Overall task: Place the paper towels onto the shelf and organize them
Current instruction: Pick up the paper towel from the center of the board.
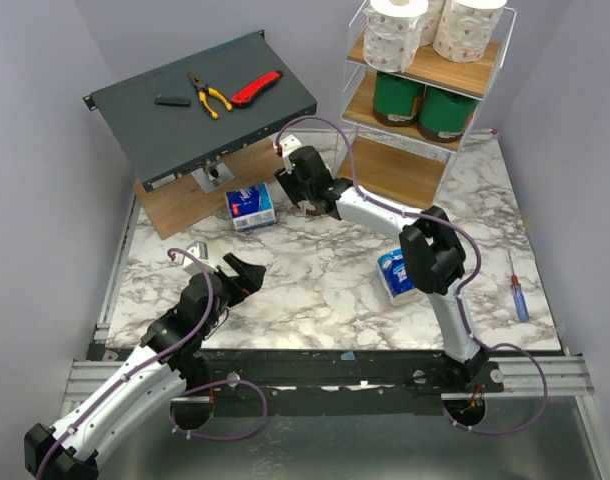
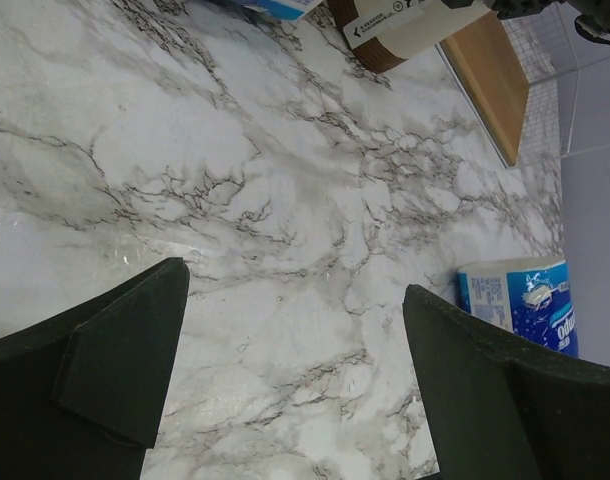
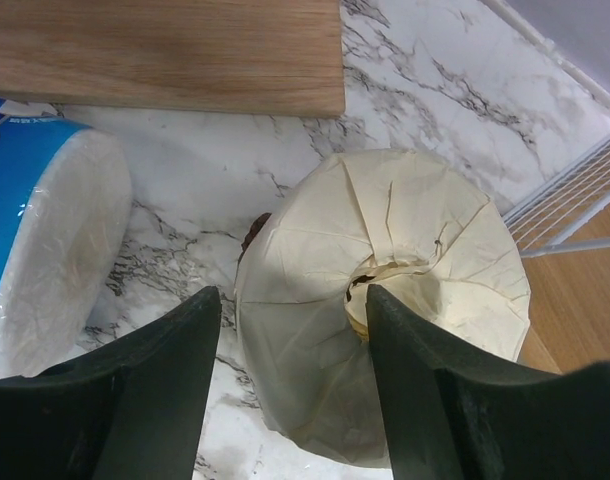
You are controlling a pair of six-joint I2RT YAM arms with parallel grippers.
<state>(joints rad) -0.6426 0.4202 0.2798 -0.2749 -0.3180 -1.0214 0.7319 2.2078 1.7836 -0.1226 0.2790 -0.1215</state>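
Right wrist: right claw (image 3: 293, 300) astride cream roll (image 3: 415, 230), grip unclear; left claw (image 2: 295, 280) wide open; blue pack (image 2: 520, 300) lettering unreadable.

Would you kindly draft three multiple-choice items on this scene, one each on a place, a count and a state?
1. Where do the green rolls stand on the shelf?
A. top tier
B. middle tier
C. bottom tier

2. How many blue packs lie on the table?
A. one
B. two
C. four

3. How is the left hand?
A. open and empty
B. shut on a blue pack
C. shut on a green roll

Answers:
1 B: both sit on the middle tier, under the white rolls.
2 B: one lies by the wooden board, one beside the right arm.
3 A: its fingers stand wide apart with only table between them.
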